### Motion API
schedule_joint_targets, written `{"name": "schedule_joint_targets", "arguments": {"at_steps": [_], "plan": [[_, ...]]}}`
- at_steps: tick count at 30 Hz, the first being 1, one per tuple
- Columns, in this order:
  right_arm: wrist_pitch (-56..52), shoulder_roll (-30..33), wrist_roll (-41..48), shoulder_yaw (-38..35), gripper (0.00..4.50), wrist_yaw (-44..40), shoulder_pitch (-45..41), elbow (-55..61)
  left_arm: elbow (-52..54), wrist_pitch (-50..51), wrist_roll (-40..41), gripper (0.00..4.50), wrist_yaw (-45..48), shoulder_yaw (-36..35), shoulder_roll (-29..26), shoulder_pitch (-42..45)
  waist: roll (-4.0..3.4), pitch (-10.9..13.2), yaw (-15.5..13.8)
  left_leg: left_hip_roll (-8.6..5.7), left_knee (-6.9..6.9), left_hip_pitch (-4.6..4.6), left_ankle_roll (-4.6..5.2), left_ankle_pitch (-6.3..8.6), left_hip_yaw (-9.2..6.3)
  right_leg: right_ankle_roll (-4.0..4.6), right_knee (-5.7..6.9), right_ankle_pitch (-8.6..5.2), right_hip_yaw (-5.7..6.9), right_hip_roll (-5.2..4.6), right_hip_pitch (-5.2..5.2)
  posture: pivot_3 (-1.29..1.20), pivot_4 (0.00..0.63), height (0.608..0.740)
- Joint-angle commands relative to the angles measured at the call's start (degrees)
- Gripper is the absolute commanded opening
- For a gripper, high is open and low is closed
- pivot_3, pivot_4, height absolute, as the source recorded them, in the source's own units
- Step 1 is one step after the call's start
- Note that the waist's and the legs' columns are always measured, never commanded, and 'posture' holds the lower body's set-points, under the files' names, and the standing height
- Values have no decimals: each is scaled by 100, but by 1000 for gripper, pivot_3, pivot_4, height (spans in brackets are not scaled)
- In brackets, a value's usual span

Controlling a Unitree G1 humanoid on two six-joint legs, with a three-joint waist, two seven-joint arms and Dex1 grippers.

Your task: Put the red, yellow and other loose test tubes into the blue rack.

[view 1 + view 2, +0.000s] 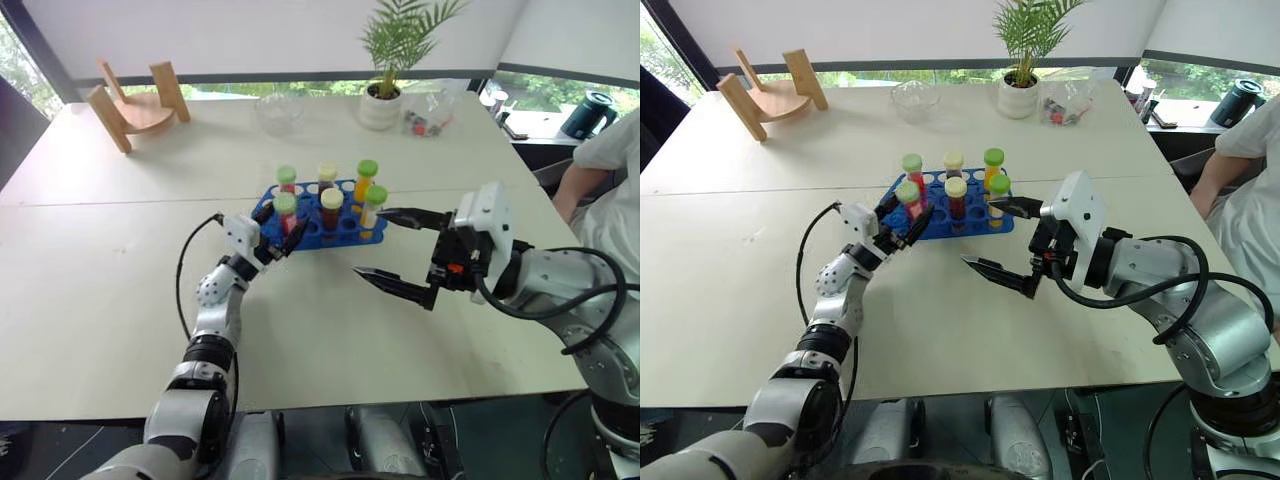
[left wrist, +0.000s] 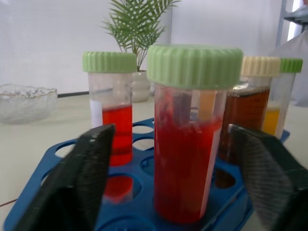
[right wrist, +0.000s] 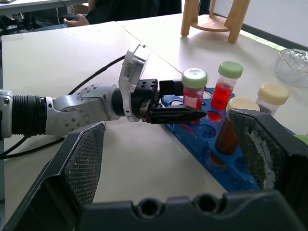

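Red tube (image 2: 185, 144) stands racked between open left claw (image 1: 278, 235) fingers.

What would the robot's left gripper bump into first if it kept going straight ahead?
Probably the red tube with the green cap. It stands in the blue rack right between the open fingers of the left gripper, though how near is hard to tell.

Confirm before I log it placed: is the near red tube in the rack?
In: the red tube stands upright in a blue rack hole, fingers apart.
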State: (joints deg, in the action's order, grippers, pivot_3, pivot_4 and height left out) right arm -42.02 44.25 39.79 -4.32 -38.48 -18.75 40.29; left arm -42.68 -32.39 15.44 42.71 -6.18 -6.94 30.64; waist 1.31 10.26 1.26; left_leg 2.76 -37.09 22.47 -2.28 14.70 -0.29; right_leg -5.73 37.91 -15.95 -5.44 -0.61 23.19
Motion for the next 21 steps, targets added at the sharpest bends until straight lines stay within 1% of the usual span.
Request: {"name": "schedule_joint_targets", "arguments": {"at_steps": [1,5,6,7,8,9,10,12,13,15,18,21], "plan": [[51,65,80,-122,4500,-46,-130,126,339,107,-30,4469,-99,-50,-188,-294,0,0,9,1,1,0,0,0,0,1,0,-1,0,0,1,0,150,740],[51,56,87,-111,4500,-89,-146,83,1208,517,42,4469,-195,-109,-566,-679,3,2,22,3,4,3,1,1,0,1,-3,-1,0,0,3,0,150,740],[62,64,70,-104,4500,-107,-150,71,1508,717,89,4469,-194,-122,-706,-780,3,2,9,4,4,4,1,1,0,1,-3,-1,0,0,3,0,150,740],[79,82,54,-115,4500,-144,-125,36,2033,1220,198,4469,-259,-183,-942,-946,7,5,3,4,4,5,1,1,0,1,-3,-1,2,-1,4,0,150,740],[92,111,28,-118,4500,-197,-113,-17,2736,1914,470,4469,-131,-230,-1318,-1174,15,10,15,4,3,6,1,1,0,1,-3,-1,2,-1,5,0,150,740],[121,157,-16,-137,4500,-276,-88,-105,3442,2839,678,4469,-76,-285,-1801,-1411,20,13,34,7,4,8,1,1,1,1,-3,-1,1,-1,6,0,150,740],[155,223,-60,-178,4500,-365,-47,-203,4037,3511,947,4469,59,-373,-2250,-1645,28,17,84,10,5,8,0,1,2,2,-3,-2,2,0,7,0,150,740],[200,358,-84,-292,4500,-538,46,-414,4960,4510,1565,4469,285,-585,-2984,-2036,26,20,125,16,10,11,0,1,-1,11,-2,-6,8,-2,11,0,150,740],[247,444,-118,-325,4500,-636,101,-509,5282,4862,1747,4469,375,-669,-3294,-2186,24,22,121,15,11,7,0,1,4,21,-3,-12,8,-7,10,0,150,740],[323,589,-165,-379,4500,-822,209,-683,5764,5478,2184,4469,549,-888,-3741,-2434,16,26,97,12,10,9,0,1,5,27,-6,-20,9,-15,8,0,150,740],[429,745,-220,-450,4500,-1062,312,-903,6289,6161,2715,4469,740,-1273,-4200,-2800,18,33,112,7,9,8,-1,1,13,37,-21,-32,7,-24,2,0,150,740],[533,870,-316,-472,4500,-1229,317,-1102,6646,6489,2978,4469,840,-1548,-4415,-3100,23,38,137,11,10,10,0,1,16,38,-28,-31,6,-19,6,0,150,740]]}}
